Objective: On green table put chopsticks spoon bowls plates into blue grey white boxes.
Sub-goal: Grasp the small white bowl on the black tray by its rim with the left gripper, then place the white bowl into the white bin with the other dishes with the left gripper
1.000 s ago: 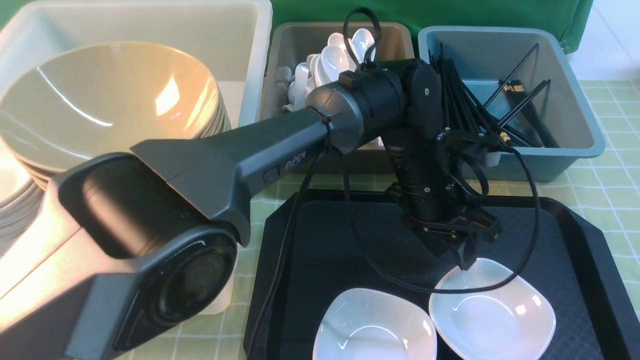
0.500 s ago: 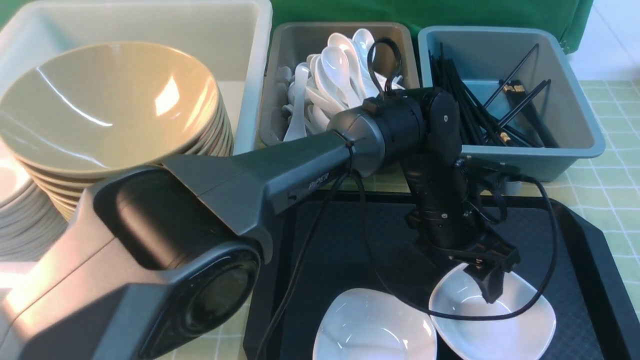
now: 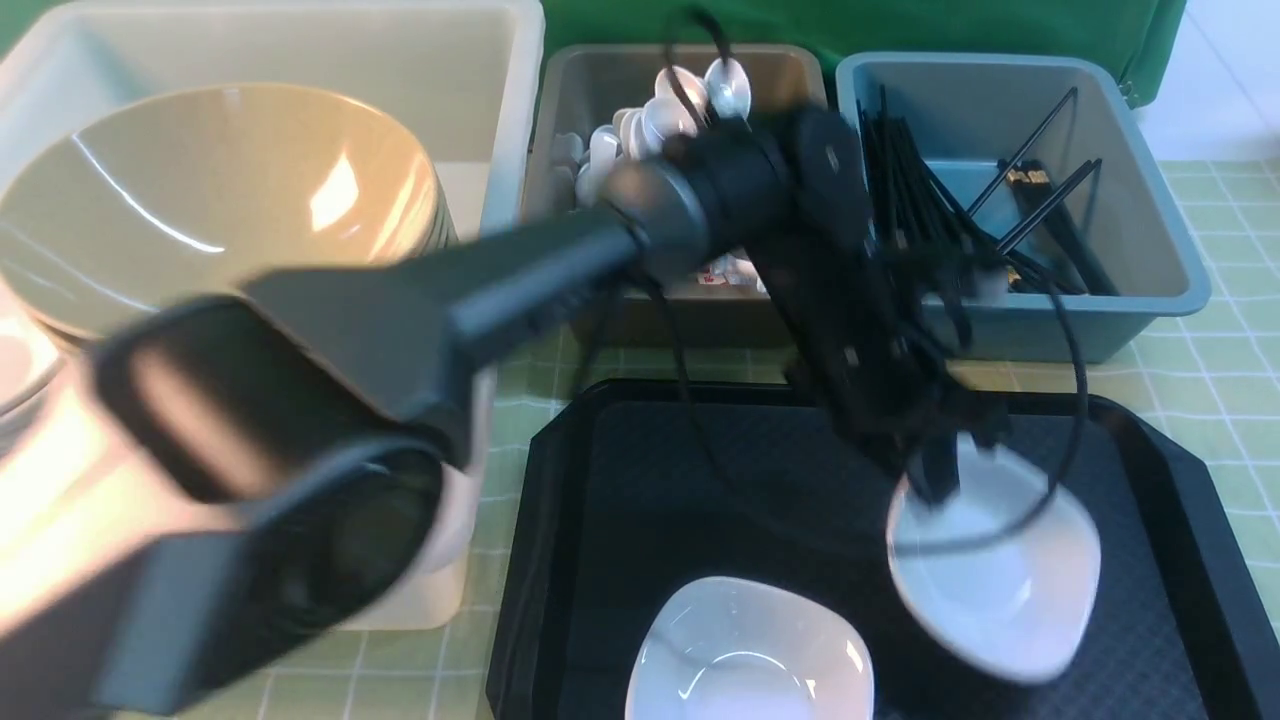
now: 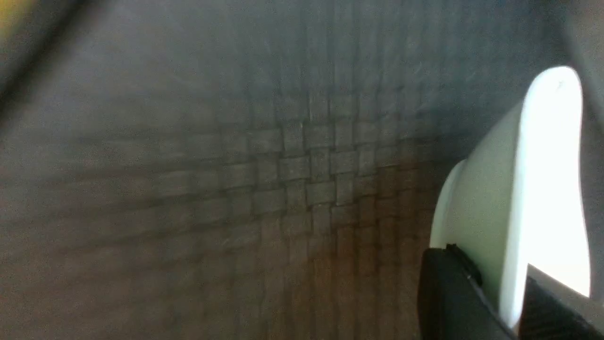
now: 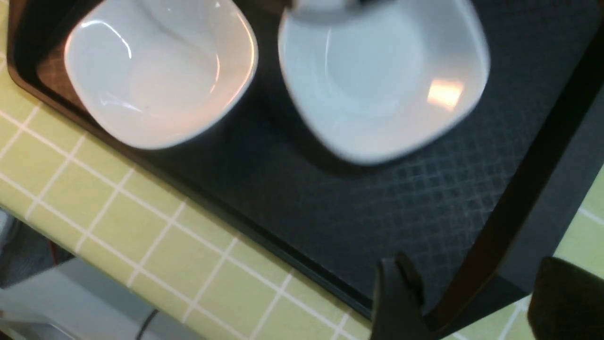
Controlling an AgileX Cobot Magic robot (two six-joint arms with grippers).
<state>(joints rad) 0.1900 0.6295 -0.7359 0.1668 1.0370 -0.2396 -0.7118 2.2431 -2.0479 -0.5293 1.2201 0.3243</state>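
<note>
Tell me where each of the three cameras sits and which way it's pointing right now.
Front view: between the arms, facing forward over the black tray to the boxes; the left arm crosses it.
Left wrist view: on that wrist, close above the tray, left gripper clamped on a tilted plate.
Right wrist view: on that wrist, looking down at the tray's edge and green table; right gripper open.
Shared: all three show the tilted plate.
</note>
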